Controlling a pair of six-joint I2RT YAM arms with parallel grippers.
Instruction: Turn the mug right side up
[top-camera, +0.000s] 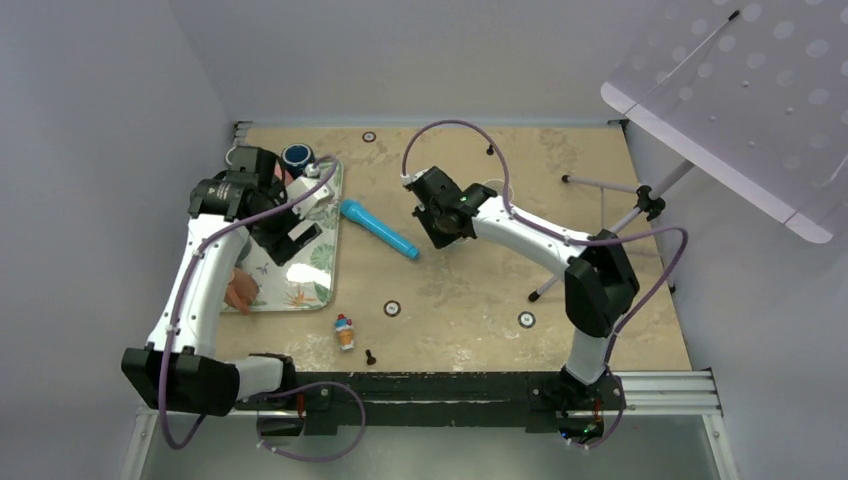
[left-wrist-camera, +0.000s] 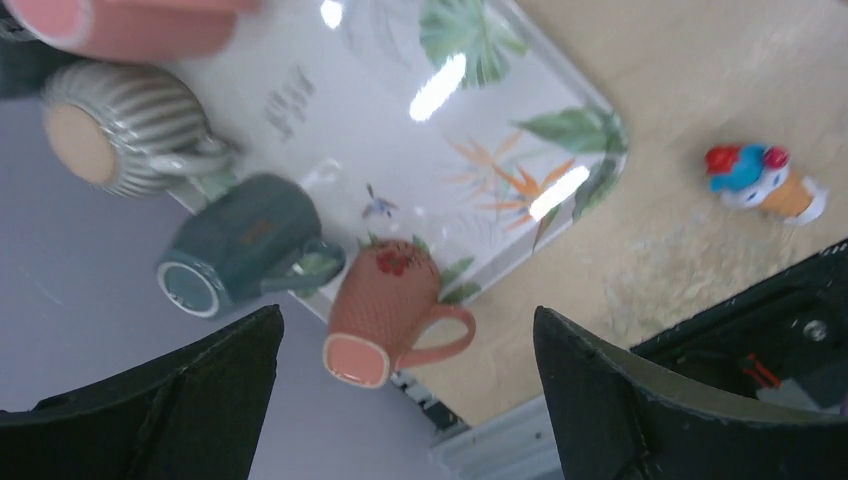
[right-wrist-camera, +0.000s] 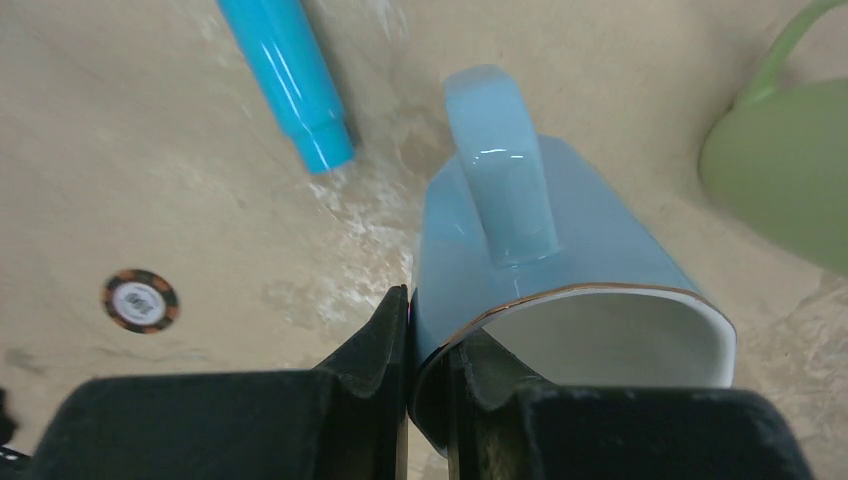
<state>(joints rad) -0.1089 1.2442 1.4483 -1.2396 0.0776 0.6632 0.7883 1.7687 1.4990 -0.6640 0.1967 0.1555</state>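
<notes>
In the right wrist view my right gripper (right-wrist-camera: 428, 310) is shut on the rim of a light blue mug (right-wrist-camera: 560, 240). One finger is inside the white interior and the other is on the outer wall. The mug's mouth faces the camera and its handle (right-wrist-camera: 500, 170) points away over the table. From above, the right gripper (top-camera: 447, 222) hides this mug. My left gripper (left-wrist-camera: 405, 400) is open with nothing between its fingers. It hangs over the middle of the leaf-print tray (left-wrist-camera: 560, 110).
The tray (top-camera: 325, 270) carries a salmon mug (left-wrist-camera: 385, 310), a dark green mug (left-wrist-camera: 240, 240) and a ribbed grey mug (left-wrist-camera: 120, 130). A pale green mug (right-wrist-camera: 790, 170) stands beside the blue one. A blue cylinder (top-camera: 380, 228), a small toy (top-camera: 344, 332) and a tripod (top-camera: 600, 215) are on the table.
</notes>
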